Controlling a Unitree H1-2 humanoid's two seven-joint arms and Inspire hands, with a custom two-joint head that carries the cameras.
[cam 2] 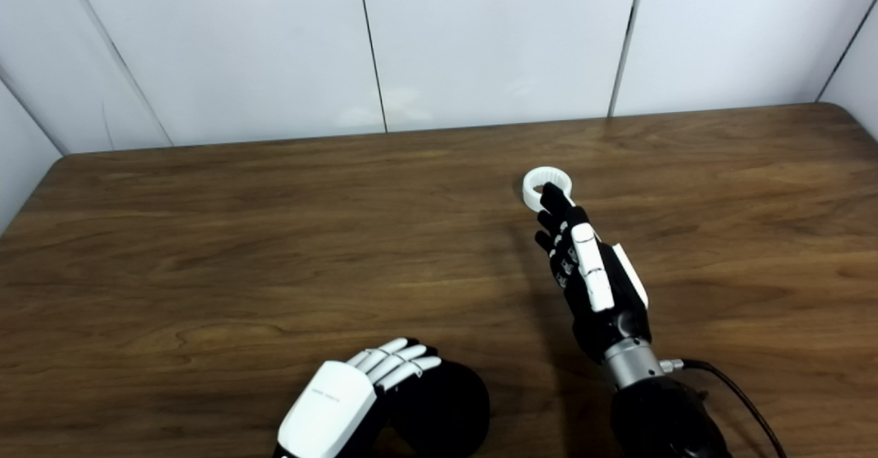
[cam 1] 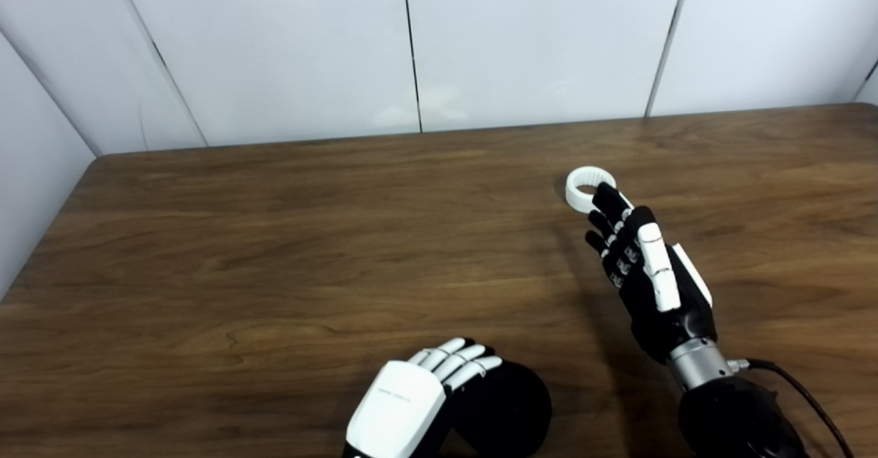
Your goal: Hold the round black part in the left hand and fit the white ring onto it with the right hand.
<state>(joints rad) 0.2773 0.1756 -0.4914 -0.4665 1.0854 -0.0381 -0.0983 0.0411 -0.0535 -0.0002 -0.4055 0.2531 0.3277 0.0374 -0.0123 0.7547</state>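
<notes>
So right now I'm lining up the pick on the white ring (cam 1: 588,188), which lies flat on the wooden table (cam 1: 274,238) toward the far right-centre, well apart from the black part down near the front edge. My right hand (cam 1: 648,273) is stretched toward it, fingers mostly straight and close together, holding nothing. The longest fingertip (cam 1: 605,196) overlaps the ring's near rim in both eye views, but I honestly can't tell whether it's touching or just hovering above.

My take on doing this bit well: the ring is low and thin-walled, so I'd want the thumb and a finger split to either side of the rim before closing, not pushing from one side. A flat poke would probably just slide it off across the smooth wood. Coming down more from above seems safer.

My left hand (cam 1: 418,396) is curled over the round black part (cam 1: 511,406), fingers wrapped on its top edge, looks like a proper hold, though the underside is hidden.

The ring itself: plain white, short and chunky, open hole with the table visible through it, what looks like fine ribbing on the inside. Looks light and rigid, likely plastic.
</notes>
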